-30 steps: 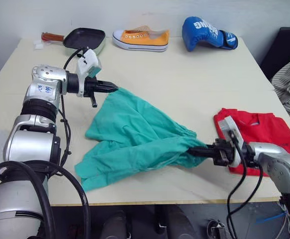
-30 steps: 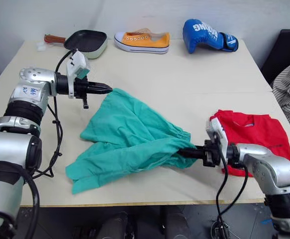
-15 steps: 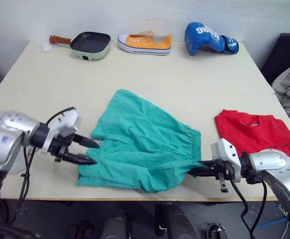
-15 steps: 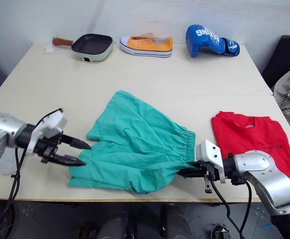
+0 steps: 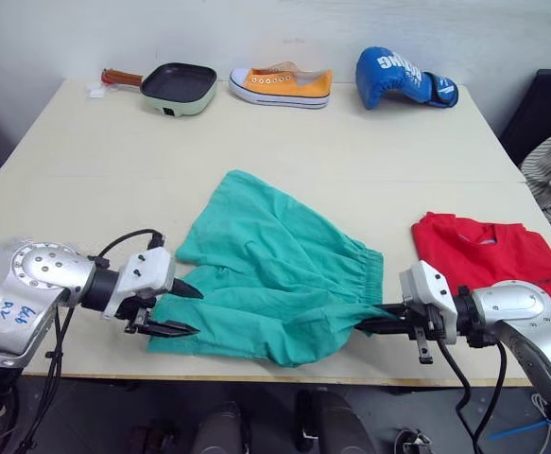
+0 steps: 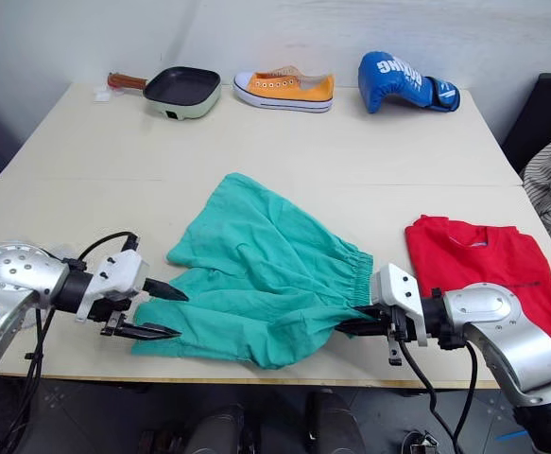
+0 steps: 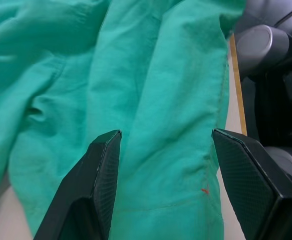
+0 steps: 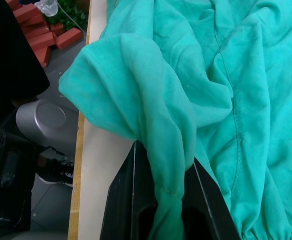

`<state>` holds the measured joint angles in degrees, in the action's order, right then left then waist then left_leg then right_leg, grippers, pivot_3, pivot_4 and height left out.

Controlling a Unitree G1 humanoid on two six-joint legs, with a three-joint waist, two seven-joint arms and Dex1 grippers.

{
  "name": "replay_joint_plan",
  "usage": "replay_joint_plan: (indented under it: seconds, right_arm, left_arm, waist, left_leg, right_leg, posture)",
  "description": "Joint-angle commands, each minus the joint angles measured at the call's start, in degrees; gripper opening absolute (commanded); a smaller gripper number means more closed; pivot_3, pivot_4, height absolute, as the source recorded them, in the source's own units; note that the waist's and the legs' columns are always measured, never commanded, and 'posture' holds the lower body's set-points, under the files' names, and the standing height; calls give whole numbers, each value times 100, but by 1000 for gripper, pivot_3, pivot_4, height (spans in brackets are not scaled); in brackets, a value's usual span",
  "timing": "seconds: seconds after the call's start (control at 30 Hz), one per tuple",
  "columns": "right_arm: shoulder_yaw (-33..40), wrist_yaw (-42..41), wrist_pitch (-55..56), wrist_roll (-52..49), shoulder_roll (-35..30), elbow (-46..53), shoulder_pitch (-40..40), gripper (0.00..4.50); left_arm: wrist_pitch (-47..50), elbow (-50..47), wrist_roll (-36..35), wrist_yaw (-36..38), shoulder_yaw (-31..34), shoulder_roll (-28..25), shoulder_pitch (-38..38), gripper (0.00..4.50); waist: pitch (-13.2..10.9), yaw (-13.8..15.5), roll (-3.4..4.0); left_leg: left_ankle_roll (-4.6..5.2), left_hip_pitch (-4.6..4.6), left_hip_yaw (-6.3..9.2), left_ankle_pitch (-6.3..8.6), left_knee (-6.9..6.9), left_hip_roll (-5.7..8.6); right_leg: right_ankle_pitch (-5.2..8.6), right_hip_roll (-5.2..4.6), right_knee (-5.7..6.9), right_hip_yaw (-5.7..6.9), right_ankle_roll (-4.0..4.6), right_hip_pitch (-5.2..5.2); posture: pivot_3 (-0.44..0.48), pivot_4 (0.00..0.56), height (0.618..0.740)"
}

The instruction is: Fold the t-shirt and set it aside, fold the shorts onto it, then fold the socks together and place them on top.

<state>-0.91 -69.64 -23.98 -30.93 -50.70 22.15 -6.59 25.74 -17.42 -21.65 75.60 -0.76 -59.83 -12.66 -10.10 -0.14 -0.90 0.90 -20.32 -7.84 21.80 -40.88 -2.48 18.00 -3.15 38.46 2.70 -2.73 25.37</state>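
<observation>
We judge the shorts (image 5: 275, 260) soft and limp — right gripper (image 6: 343, 326) pinching the waistband corner, left gripper (image 5: 188, 311) spread wide at the leg hem.

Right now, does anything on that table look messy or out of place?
The shorts lie crumpled and askew, one corner bunched in the shut right end effector at the table's front edge. A pan, an orange shoe and a blue boxing glove along the far edge look unrelated to laundry.
</observation>
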Motion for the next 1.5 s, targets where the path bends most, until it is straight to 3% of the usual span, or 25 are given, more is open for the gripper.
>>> replay_joint_plan:
  seconds: [0.03,0.4,0.6,0.7,0.77,0.97,1.0,1.2,1.37,1.5]
  right_arm:
    - [68,-28,2,-119,11,237,20,0]
    - [93,14,-10,-167,38,232,65,0]
    - [83,64,-31,-201,89,238,59,0]
    - [79,74,-26,-194,98,249,79,0]
    - [76,76,-17,-185,98,254,94,0]
    - [52,44,31,-131,64,267,166,0]
    - [46,37,43,-112,52,267,178,0]
    - [9,4,162,30,20,227,223,0]
    - [10,-76,204,44,23,216,270,0]
    - [104,-199,88,-223,-1,329,374,0]
  left_arm:
    - [-134,-179,95,90,-42,-164,163,3039]
    - [-839,-204,498,71,-53,-290,829,3039]
    - [-2033,441,1372,-268,-334,-143,965,3039]
    - [-2353,688,1468,-399,-354,-2,962,2515]
    - [-2430,759,1441,-403,-355,44,966,1924]
    - [-2318,777,1193,-298,-315,108,1007,146]
    - [-2237,740,1117,-268,-289,99,1013,43]
    - [-1607,422,624,-170,-79,29,996,43]
    - [-731,164,-350,391,281,-229,968,43]
    - [377,10,-1341,1221,780,-962,1073,43]
  waist:
    - [0,-1,0]
    - [0,1,0]
    - [1,3,1]
    - [7,10,12]
    - [9,10,17]
    - [15,-4,25]
    - [15,-5,26]
    - [14,-9,25]
    - [13,-8,23]
    - [11,-13,19]
  left_leg:
    - [0,0,0,0,0,-1]
    - [0,0,2,0,2,-2]
    - [0,1,1,0,4,-2]
    - [1,3,1,1,5,1]
    - [2,8,1,1,5,1]
    - [2,15,2,1,13,1]
    - [2,15,2,1,14,1]
    - [2,14,2,1,25,1]
    - [2,11,2,1,27,0]
    - [1,10,5,1,27,-2]
  right_leg:
    - [0,0,1,0,0,0]
    - [0,-1,-3,2,1,0]
    - [0,0,-5,2,1,0]
    - [0,-6,-6,3,1,-3]
    - [0,-7,-5,3,0,-8]
    - [0,-6,-9,4,1,-14]
    - [0,-6,-10,4,0,-14]
    - [0,-5,-20,5,0,-13]
    - [0,-4,-25,8,0,-12]
    - [1,-2,-25,9,1,-11]
  posture:
    - [0,150,740]
    - [0,150,740]
    - [0,150,740]
    - [0,150,740]
    - [0,150,740]
    - [0,150,740]
    - [0,150,740]
    - [0,150,740]
    - [0,150,740]
    - [0,150,740]
